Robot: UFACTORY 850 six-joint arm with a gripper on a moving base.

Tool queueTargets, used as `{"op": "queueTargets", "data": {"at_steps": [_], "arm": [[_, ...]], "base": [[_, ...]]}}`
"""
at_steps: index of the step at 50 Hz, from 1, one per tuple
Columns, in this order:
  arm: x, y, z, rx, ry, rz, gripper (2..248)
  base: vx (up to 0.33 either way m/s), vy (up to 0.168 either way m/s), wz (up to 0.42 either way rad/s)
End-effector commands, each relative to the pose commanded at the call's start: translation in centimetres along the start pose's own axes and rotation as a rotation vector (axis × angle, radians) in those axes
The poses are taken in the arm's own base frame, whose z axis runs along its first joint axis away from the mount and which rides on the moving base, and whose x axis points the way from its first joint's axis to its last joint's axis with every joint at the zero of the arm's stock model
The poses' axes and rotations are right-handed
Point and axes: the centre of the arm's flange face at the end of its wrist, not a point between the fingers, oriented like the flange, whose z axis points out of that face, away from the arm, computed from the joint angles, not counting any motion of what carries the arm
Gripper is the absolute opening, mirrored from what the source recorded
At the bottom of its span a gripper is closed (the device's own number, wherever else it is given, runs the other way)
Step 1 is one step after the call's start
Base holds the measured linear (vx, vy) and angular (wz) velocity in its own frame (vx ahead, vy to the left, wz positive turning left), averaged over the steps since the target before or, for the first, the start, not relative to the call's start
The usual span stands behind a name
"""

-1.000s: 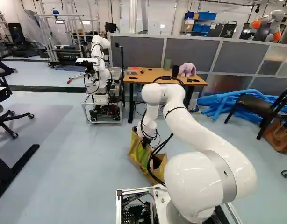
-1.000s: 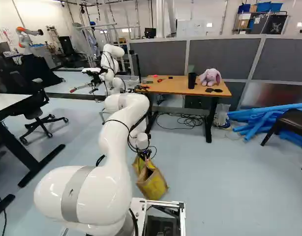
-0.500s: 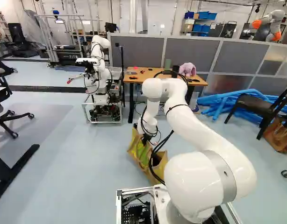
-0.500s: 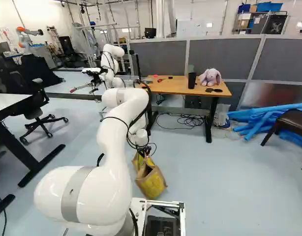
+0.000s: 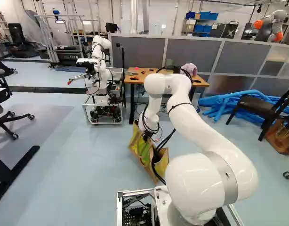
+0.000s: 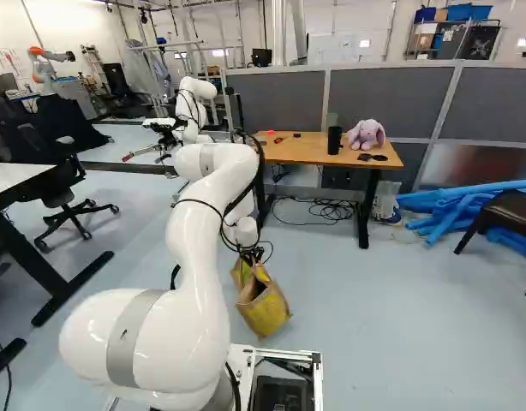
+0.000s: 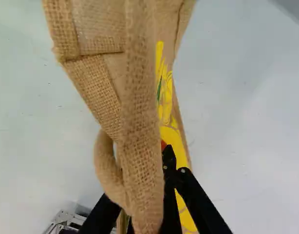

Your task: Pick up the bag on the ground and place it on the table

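Yellow print with a touch of green runs down the side of the burlap bag (image 6: pixel 265 310), which I hold by its strap (image 7: pixel 140 146), my hand (image 6: pixel 252 258) narrow and its fingers (image 7: pixel 187 187) close together. My arm (image 6: pixel 193 248) leans forward from its base joint, arches over at the elbow and reaches down to the bag, tilted low by the floor (image 6: pixel 374 317), well short of the surface (image 6: pixel 304 152). Against the earlier frames, arm and bag have risen slightly together.
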Motion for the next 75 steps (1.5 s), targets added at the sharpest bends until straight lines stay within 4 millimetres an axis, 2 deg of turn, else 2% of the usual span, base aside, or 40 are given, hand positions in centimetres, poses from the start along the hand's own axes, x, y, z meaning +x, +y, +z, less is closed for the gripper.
{"op": "queueTargets", "data": {"at_steps": [50, 75], "arm": [[4.5, 3.5, -6.0, -0.044, 0.054, 0.01, 30], [5.8, 4.0, -9.1, -0.058, 0.025, -0.027, 30]], "base": [[0.0, 0.0, 0.0], [0.0, 0.0, 0.0]]}}
